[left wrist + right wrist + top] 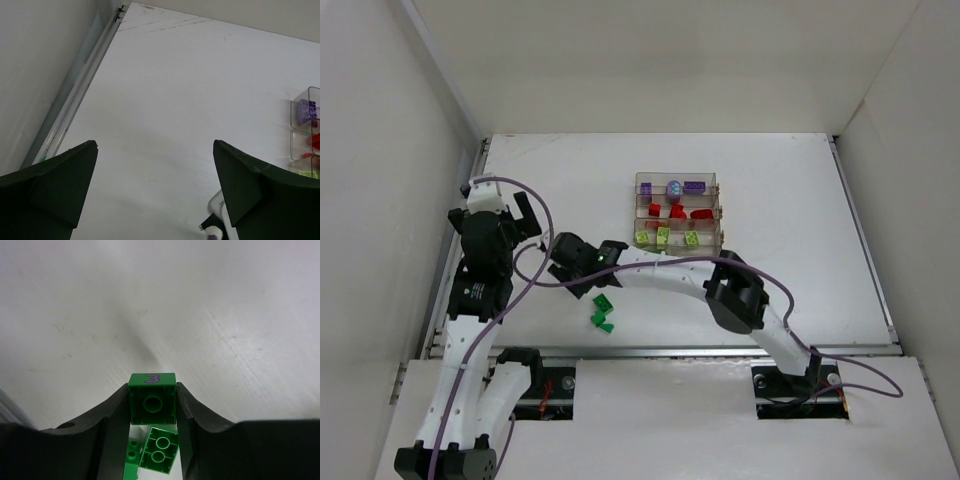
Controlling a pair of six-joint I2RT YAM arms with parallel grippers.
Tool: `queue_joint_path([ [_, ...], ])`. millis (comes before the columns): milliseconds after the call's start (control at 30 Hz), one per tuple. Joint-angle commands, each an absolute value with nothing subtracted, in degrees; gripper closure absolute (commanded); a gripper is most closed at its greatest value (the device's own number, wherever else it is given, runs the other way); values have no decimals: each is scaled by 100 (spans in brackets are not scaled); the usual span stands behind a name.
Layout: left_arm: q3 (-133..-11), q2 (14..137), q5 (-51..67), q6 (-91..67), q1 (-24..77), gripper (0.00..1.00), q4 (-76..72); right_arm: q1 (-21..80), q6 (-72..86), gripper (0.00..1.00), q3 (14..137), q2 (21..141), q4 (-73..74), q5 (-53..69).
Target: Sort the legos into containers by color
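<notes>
Filling most of the top view, a white table (770,290) sits inside pale walls, with two robot arms mounted at its near edge. The right arm (690,275) stretches leftward across the middle of the table. The left arm (480,290) rises along the left side.

A clear plastic tray (719,215) with long narrow compartments rests toward the far middle of the table, well apart from both grippers. Its far compartment holds purple bricks (670,187), the next holds red bricks (677,211), and the one nearer the arms holds lime bricks (663,238).

The left gripper (155,150) has its dark fingers spread wide over bare table, with nothing between them; the tray's corner shows at the right edge of its camera view.

The right gripper (152,395) pinches a dark green brick (152,402), one finger pressed against each side. The brick's hollow underside faces the wrist camera, and a purple "3" is drawn on its upper edge. Whether it is off the table cannot be told.

Just beside it lie loose dark green bricks (159,450), seen from above near the table's front edge (603,303).
</notes>
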State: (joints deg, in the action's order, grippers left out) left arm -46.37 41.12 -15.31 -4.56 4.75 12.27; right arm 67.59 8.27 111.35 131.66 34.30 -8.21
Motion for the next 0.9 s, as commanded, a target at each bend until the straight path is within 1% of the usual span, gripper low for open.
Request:
queue_joint_path([
  [0,-4588,4017,-1328,-431,448,0,1020,6742,1202,100,11829,12315,3225,-1484],
  [67,-4640,3964,-1205,-352,448,0,1020,6549,1423,100,11830,12165,3348,-1643],
  [133,-4641,3903,-934,-491,448,0,906,6373,1809,100,11542,11858,3603,-1644],
  [167,-4641,3902,-792,-631,448,0,783,6172,1950,100,11340,11717,3656,-1644],
  [200,-4641,3850,-591,-685,448,0,782,6066,2090,100,10772,11542,3656,-1644],
  [233,-4641,3850,-67,-564,448,0,782,5977,2353,100,10453,11140,3656,-1644],
  [267,-4641,3850,269,-345,448,0,782,5890,2486,100,10120,10901,3656,-1696],
  [300,-4641,3850,612,-56,448,0,869,5706,2618,100,9472,10664,3578,-1696],
  [333,-4641,3789,928,217,448,0,870,5608,2889,100,9170,10200,3508,-1696],
  [400,-4501,3788,1685,929,448,0,948,5284,3154,100,8642,9775,3507,-1696],
  [433,-4500,3858,1879,1193,448,0,1010,5169,3260,100,8196,9599,3507,-1696],
  [500,-4500,4024,2057,1528,448,0,1168,4949,3506,100,7815,9186,3507,-1696],
  [533,-4709,4513,2300,2182,448,0,1743,4478,3611,100,7344,8950,3455,-1696],
  [733,-4711,4649,2487,2522,448,0,1811,4315,3612,100,7163,8825,3524,-1748],
  [867,-4658,4649,2540,2470,448,0,1758,4315,3735,94,6874,8755,3524,-1749],
])
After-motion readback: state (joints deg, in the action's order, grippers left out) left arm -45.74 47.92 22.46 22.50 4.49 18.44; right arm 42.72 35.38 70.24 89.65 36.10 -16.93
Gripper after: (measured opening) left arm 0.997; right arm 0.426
